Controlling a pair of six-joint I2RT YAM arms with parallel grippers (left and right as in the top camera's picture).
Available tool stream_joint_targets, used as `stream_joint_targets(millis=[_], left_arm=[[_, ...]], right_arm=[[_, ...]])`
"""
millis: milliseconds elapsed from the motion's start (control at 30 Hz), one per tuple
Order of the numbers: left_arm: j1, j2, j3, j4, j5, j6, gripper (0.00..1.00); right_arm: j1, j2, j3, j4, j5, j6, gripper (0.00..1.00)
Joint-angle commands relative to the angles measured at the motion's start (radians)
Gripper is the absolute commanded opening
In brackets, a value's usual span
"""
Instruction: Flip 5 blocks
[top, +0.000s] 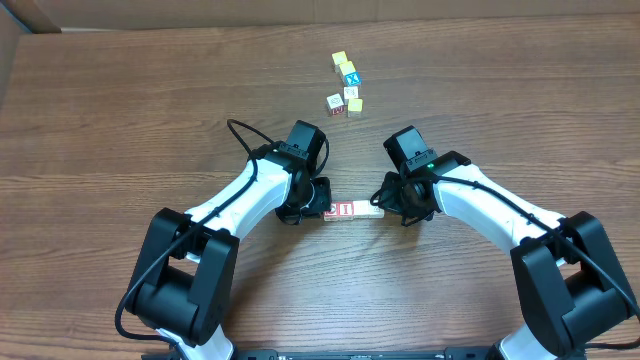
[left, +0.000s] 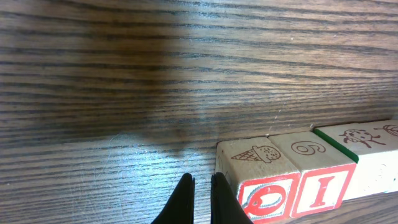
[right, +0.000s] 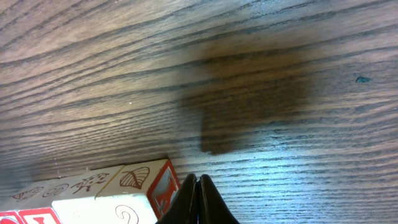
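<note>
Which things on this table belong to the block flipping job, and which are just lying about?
For the job:
near row of red-lettered blocks
red-and-white cube farther back, probably
left pincer and right pincer, both shut

Lying about:
yellow-topped cubes
blue-topped cube

Brown wood-grain table (top: 120, 120), soft pale glare

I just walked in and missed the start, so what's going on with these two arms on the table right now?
Both arms reach down to a short row of blocks mid-table. The left gripper sits shut at one end and the right gripper shut at the other, neither holding a block. A small cluster of cubes lies farther back, away from both grippers.
</note>
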Motion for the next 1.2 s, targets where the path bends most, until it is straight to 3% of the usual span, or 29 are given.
stream_joint_targets(millis=[0, 1167], left_arm=[[-0.006, 0.007, 0.018, 0.000, 0.012, -0.002, 0.04], [-0.007, 0.008, 0.014, -0.002, 0.011, -0.002, 0.04]], right_arm=[[0.004, 0.007, -0.006, 0.008, -0.025, 0.005, 0.04], [0.004, 0.007, -0.006, 0.000, -0.084, 0.005, 0.04]])
